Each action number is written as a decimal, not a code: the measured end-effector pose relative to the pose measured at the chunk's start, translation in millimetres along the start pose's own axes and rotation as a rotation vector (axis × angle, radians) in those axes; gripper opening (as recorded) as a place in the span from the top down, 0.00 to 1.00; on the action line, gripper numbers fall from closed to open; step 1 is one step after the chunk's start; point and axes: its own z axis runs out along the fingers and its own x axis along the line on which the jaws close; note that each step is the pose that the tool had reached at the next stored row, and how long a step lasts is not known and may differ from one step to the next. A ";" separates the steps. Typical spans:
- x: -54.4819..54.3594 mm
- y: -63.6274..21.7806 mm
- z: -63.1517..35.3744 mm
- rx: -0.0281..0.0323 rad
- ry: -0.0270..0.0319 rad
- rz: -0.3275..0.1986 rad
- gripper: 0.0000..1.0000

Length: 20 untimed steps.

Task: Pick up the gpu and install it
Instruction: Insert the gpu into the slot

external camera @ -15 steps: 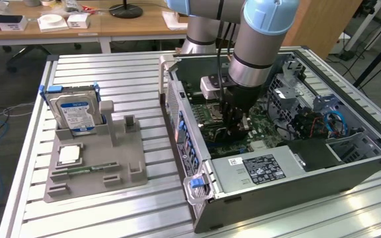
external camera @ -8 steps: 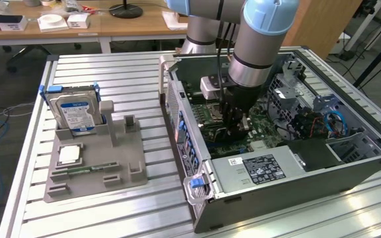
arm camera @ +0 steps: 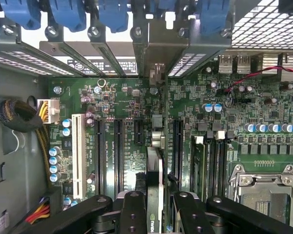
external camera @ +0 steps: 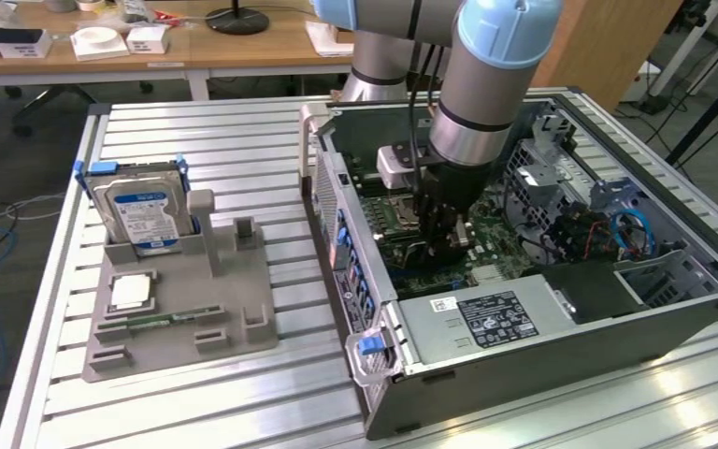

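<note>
Underneath everything is a ribbed aluminium table [external camera: 184,393], with a wooden desk [external camera: 209,47] carrying small white boxes at the far side of the room and cables trailing on the floor at the exterior view's left. On the table's left part a grey fixture tray [external camera: 179,318] holds an upright hard drive [external camera: 145,217] with a blue-white label. To its right lies an open computer case [external camera: 546,318], its green motherboard [arm camera: 117,97] exposed.

The gpu [arm camera: 155,190] is seen edge-on in the wrist view: a thin card with a green board edge and a silver bracket [arm camera: 156,73] at its far end, standing upright over the motherboard among the long black expansion slots.

The gripper [arm camera: 155,214] reaches down inside the case, its black fingers [arm camera: 133,214] clamped on the gpu from both sides.
</note>
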 end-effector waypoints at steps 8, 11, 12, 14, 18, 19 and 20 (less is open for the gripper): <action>0.0 0.1 0.8 0.0002 -0.0002 0.000 0.74; -0.1 0.1 0.8 0.0002 -0.0002 0.000 0.74; -0.4 0.2 1.9 0.0010 -0.0035 0.001 0.74; -0.2 0.2 0.9 0.0004 -0.0006 0.000 0.67; 0.0 0.1 -0.6 0.0001 -0.0001 0.000 0.55; -0.1 0.1 -3.1 0.0000 -0.0003 0.000 0.49; -0.2 0.1 -10.3 -0.0004 -0.0004 0.000 0.43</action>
